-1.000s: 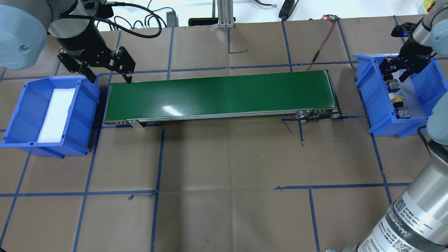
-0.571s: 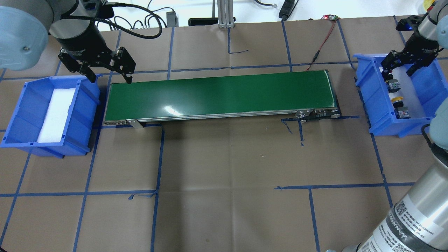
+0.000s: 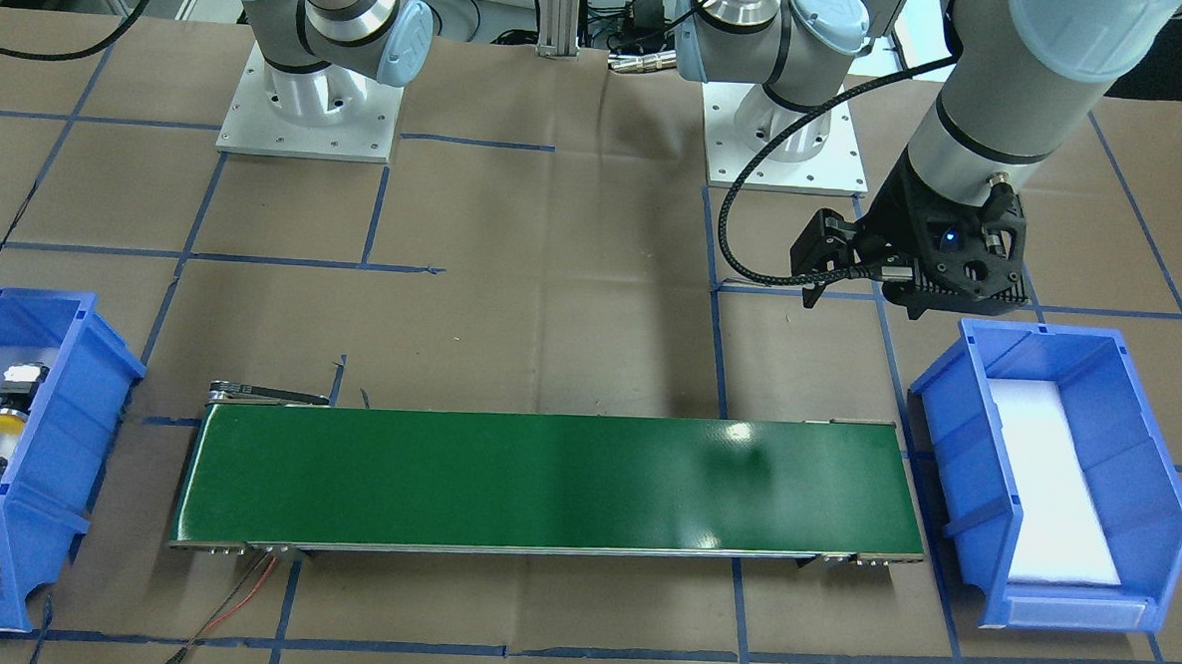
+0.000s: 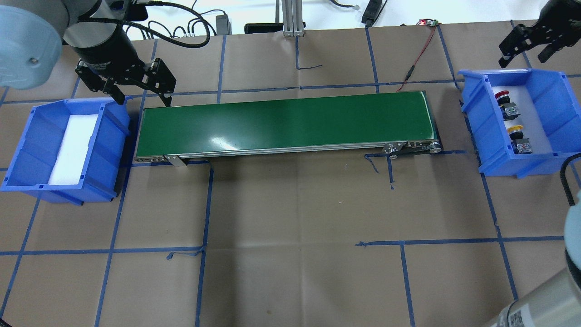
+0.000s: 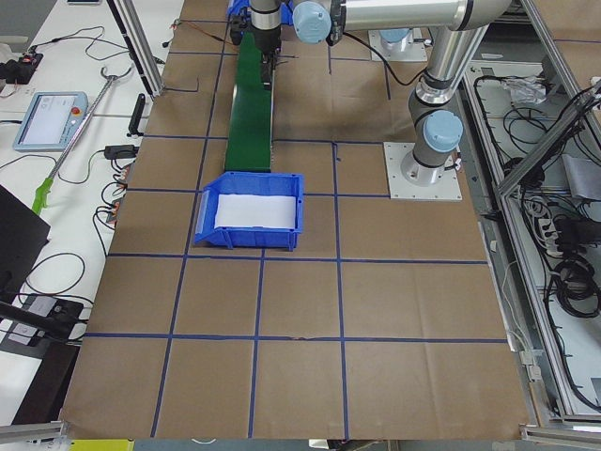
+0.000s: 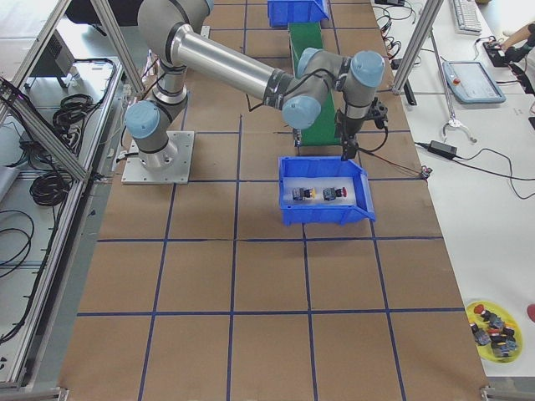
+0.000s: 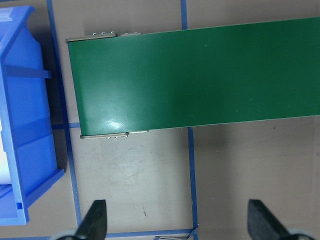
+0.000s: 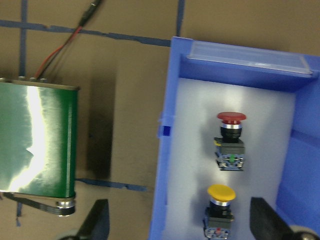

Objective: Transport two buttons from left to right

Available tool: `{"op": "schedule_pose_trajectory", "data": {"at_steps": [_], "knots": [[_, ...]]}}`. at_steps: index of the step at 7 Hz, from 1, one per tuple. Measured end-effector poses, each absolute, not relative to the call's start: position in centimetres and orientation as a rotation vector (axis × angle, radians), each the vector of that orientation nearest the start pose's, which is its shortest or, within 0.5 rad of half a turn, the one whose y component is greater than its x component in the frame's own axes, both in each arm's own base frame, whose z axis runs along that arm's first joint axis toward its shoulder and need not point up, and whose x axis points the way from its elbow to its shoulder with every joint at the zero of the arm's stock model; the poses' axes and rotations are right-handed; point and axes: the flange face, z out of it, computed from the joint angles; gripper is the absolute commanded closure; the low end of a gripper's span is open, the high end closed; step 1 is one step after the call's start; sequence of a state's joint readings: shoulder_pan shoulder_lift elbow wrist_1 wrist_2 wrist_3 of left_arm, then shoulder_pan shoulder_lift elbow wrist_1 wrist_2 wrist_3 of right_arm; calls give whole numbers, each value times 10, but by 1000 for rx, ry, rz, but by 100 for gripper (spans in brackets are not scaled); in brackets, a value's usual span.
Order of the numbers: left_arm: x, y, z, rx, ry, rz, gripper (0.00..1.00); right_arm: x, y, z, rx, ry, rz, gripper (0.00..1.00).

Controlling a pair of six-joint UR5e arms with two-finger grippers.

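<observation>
The red button [image 4: 504,97] and the yellow button [image 4: 516,132] lie on their sides in the right blue bin [image 4: 473,106]. Both also show in the right wrist view, the red button [image 8: 231,135] above the yellow button [image 8: 221,200]. My right gripper [image 4: 522,53] is open and empty, up above the bin's far wall. My left gripper [image 4: 143,101] is open and empty. It hangs high by the near edge of the left end of the green conveyor belt [image 4: 286,120].
The left bin holds only a white foam pad [image 4: 72,147]. A red and black cable [image 4: 415,63] runs from the belt's far right corner to the table's back edge. Blue tape lines grid the brown table cover.
My right gripper has lifted out of the right bin and moved back past its far wall, open and empty, uncovering the red button. My left arm has barely moved.
</observation>
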State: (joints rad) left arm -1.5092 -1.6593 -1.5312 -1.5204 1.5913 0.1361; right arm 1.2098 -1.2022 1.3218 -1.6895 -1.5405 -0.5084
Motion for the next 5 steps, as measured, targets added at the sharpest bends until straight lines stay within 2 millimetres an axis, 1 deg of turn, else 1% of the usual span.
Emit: {"op": "schedule_pose_trajectory", "data": {"at_steps": [1,2,3,4,5], "knots": [[-99,-537,468,120,3119,-3,0,-58,-642,428,-169,3104,-3,0],[-99,-539,469,135,3119,-7,0,-21,-632,445,-49,3109,-9,0],[-100,-540,470,166,3120,-13,0,23,-618,465,-5,3112,-26,0],[-101,-540,471,194,3122,-19,0,67,-595,481,32,3111,-13,1],[-102,-540,472,208,3124,-23,0,99,-566,491,92,3108,19,1]]}}
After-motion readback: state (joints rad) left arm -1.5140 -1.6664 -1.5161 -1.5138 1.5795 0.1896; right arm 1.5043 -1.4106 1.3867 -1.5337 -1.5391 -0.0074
